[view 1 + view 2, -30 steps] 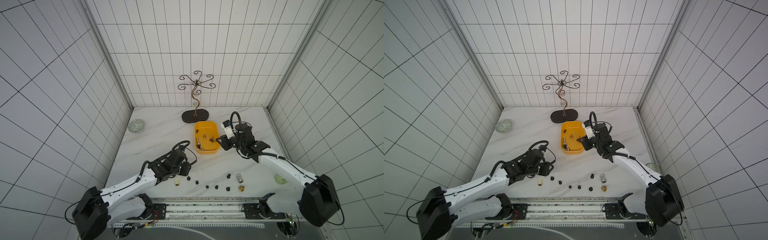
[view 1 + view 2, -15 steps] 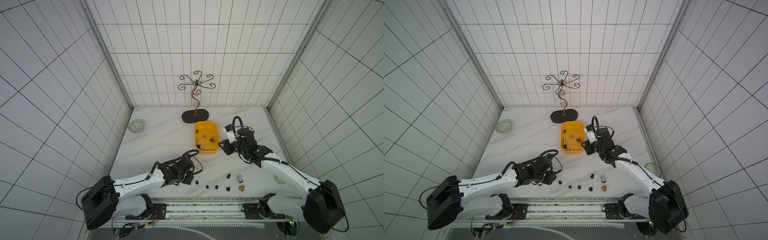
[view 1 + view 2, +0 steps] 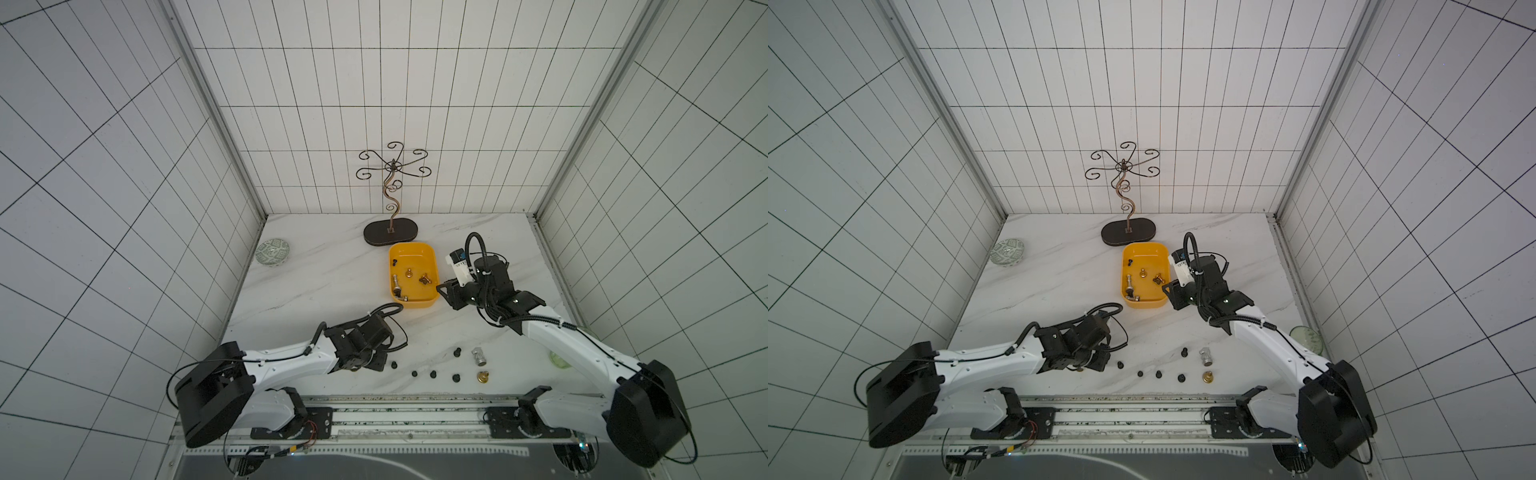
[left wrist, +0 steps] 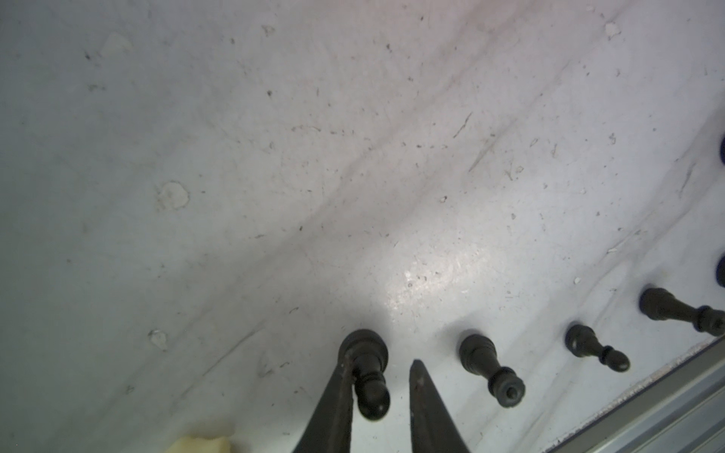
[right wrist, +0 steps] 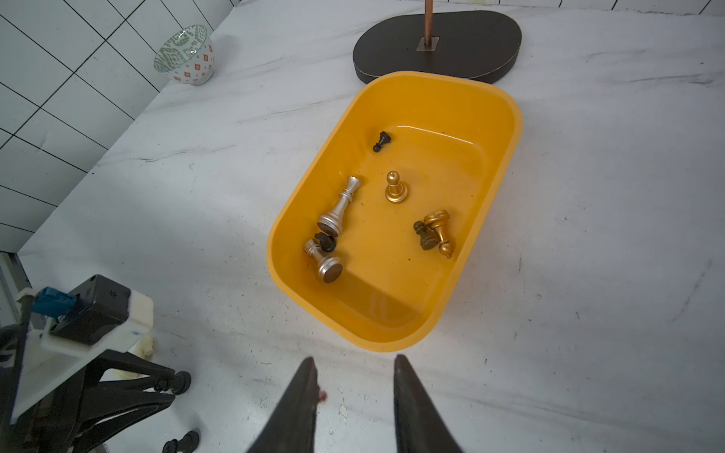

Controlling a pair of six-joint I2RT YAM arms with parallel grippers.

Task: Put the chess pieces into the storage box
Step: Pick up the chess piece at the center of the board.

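**Step in hand, as judged:** pickup of a black pawn (image 4: 367, 372) by the left gripper (image 4: 379, 362), near the front edge of the table (image 3: 316, 266).

**Left gripper:**
- The pawn stands upright between the two fingers.
- One finger (image 4: 333, 396) touches its stem. On the other side, bare table shows between the pawn and the second finger.
- The jaws are narrow but not clamped, and nothing is lifted.

**How to do it well:**
- Centre the jaws on the pawn first. With contact on one side only, it may tip or skid.
- Squeeze low on the stem, above the base, so the round head cannot slip out.
- Lift straight up. The next pawn (image 4: 486, 368) stands just beside the free finger, and a pale, blurred piece (image 4: 200, 443) lies near the other. A sideways sweep could knock either.

**Right gripper (image 5: 353, 392):** the fingers are apart, with nothing between them and touching nothing. It hangs just beside a front corner of the yellow box (image 5: 396, 341), outside the rim.

**The box:** it sits on the table just in front of the dark stand base (image 5: 470, 51). Seven pieces lie or stand inside it.

**Left on the table:** in a top view, several black pawns (image 3: 433, 374), a silver piece (image 3: 479, 356) and a gold piece (image 3: 483, 376) are near the front edge, well apart from the box.

**Progress, as judged:** about half of the task is done.
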